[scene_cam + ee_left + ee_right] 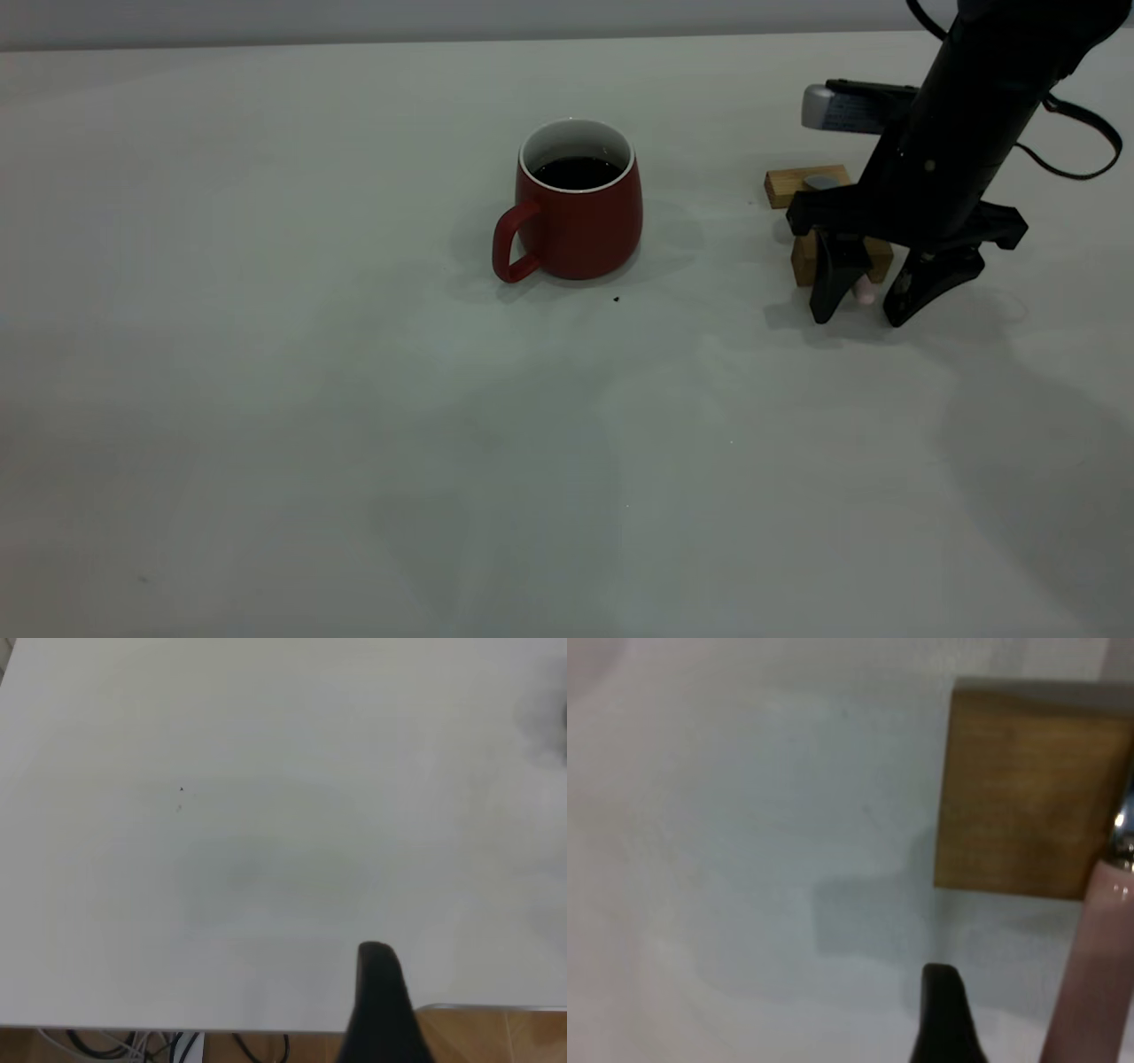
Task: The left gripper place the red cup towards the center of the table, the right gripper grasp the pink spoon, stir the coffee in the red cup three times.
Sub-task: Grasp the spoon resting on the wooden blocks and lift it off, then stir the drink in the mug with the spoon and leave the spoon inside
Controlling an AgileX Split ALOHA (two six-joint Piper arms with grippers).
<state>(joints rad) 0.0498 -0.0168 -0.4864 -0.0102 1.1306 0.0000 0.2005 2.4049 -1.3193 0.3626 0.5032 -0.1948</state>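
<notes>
Jaws of right gripper (858,310) standing apart, straddling pink spoon (864,293) on wooden blocks (804,184), right of red cup (574,208) sitting mid-counter (354,443). Grasp step; next needing closure on handle. Left gripper (381,1010) open and empty.

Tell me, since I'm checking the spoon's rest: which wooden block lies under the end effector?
The nearer block, between the right end effector's fingers; the other block sits farther back.

Dim, even light; soft shadows; wrist views blurred.
</notes>
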